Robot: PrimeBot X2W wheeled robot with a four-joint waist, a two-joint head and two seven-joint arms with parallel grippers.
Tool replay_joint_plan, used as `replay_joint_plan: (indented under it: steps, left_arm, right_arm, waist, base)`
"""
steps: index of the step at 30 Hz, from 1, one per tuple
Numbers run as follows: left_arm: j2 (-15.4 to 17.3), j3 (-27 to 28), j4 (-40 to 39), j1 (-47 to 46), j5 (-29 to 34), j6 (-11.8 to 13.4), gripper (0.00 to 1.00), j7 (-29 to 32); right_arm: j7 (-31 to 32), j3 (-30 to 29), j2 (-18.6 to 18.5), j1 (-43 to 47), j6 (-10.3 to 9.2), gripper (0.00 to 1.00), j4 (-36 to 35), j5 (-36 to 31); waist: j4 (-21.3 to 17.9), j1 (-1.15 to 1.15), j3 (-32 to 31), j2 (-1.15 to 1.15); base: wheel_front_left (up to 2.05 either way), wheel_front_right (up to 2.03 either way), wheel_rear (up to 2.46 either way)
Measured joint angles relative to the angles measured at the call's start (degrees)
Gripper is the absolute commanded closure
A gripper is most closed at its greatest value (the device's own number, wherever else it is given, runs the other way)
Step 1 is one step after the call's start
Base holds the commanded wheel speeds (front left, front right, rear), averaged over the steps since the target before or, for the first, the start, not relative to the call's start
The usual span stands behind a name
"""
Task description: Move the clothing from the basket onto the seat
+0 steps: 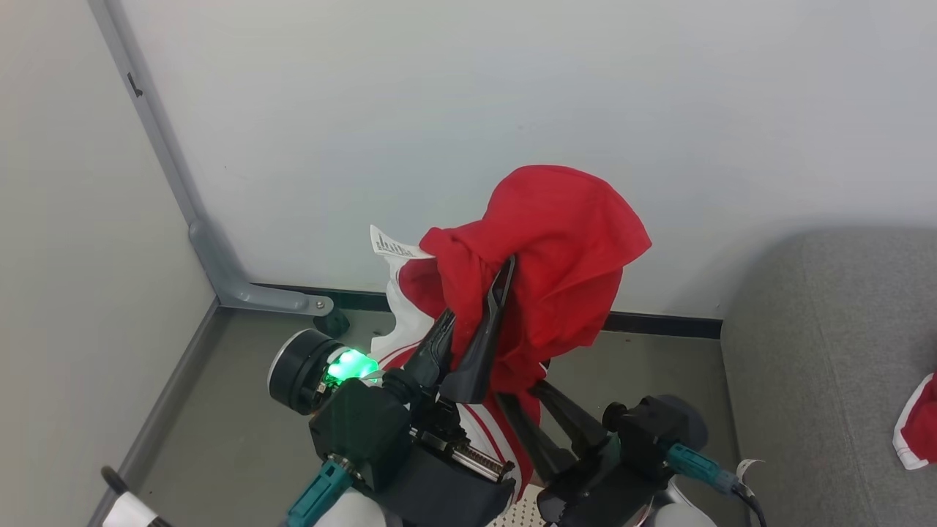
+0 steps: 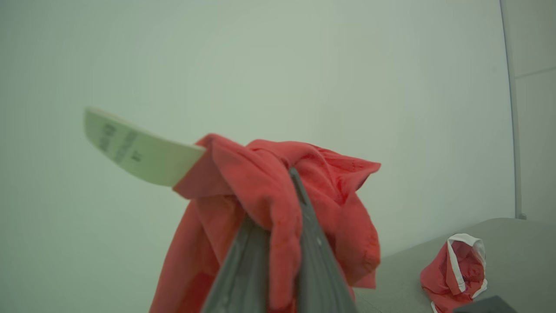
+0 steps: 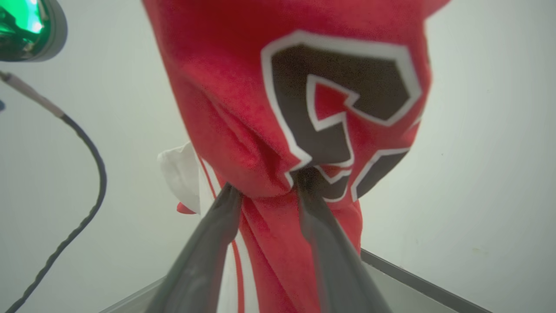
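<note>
A red garment (image 1: 564, 234) with white trim and a white label (image 1: 392, 245) hangs in the air before the wall, with my left gripper (image 1: 479, 289) shut on its bunched top. In the left wrist view the fingers (image 2: 304, 217) meet over a red fold (image 2: 260, 182). My right gripper (image 1: 523, 395) reaches up into the lower cloth. Its fingers (image 3: 321, 226) stand a little apart, closing on the cloth below the black-and-white lettering (image 3: 339, 95). The grey seat (image 1: 827, 351) lies at the right with a second red garment (image 1: 919, 424) on it. A perforated cream patch of the basket (image 1: 516, 516) peeks out at the bottom edge.
A pale wall stands close ahead with a dark skirting strip (image 1: 659, 322). A grey metal post and floor bracket (image 1: 241, 293) sit in the left corner. Grey floor (image 1: 234, 424) lies between the wall and the seat. A black cable (image 3: 87, 204) hangs beside the left wrist.
</note>
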Motion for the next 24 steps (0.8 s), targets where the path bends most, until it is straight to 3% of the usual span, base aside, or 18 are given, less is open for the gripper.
replay_joint_plan:
  steps: [16, 17, 18, 20, 21, 23, 24]
  left_arm:
    - [0.0, -1.5, -0.9, 0.0, -0.4, 0.4, 1.00, 1.0]
    - [0.0, -1.7, -1.0, 0.1, -0.4, 0.4, 0.81, 1.0]
    - [0.0, -1.9, -1.1, 0.1, -0.4, 0.4, 0.81, 1.0]
    - [0.0, -2.2, -1.3, 0.3, -0.5, 0.4, 0.56, 1.2]
    - [0.0, -2.4, -1.4, 0.5, -0.5, 0.4, 0.51, 1.5]
    - [0.0, -2.6, -1.5, 1.4, -0.5, 0.4, 0.00, 1.6]
    - [0.1, -2.8, -1.5, 1.7, -0.5, 0.4, 0.00, 1.8]
  right_arm:
    - [-3.6, 2.0, 0.0, -2.7, 0.16, 1.00, 4.9, 3.2]
    - [-3.9, 2.0, 0.0, -2.8, 0.16, 1.00, 5.3, 3.4]
    - [-4.0, 2.0, 0.0, -3.1, 0.16, 1.00, 5.5, 3.4]
    - [-4.3, 1.6, 0.0, -3.7, 0.16, 1.00, 5.9, 3.5]
    - [-4.4, 1.3, 0.0, -4.0, 0.16, 1.00, 6.0, 3.5]
    - [-4.5, 0.8, 0.0, -4.7, 0.16, 1.00, 6.5, 3.9]
    - [-4.8, 0.5, 0.0, -5.0, 0.16, 1.00, 6.5, 3.9]
  waist:
    - [0.4, 0.00, -0.2, 0.00]
    - [0.4, 0.00, -0.2, 0.00]
    - [0.4, 0.00, -0.2, 0.00]
    - [0.3, 0.00, -0.2, 0.00]
    - [0.3, 0.00, -0.2, 0.00]
    - [0.2, 0.00, -0.3, 0.00]
    - [0.1, 0.00, -0.3, 0.00]
  base:
    - [0.00, 0.00, 0.00]
    - [0.00, 0.00, 0.00]
    - [0.00, 0.00, 0.00]
    - [0.00, 0.00, 0.00]
    - [0.00, 0.00, 0.00]
    - [0.00, 0.00, 0.00]
    - [0.00, 0.00, 0.00]
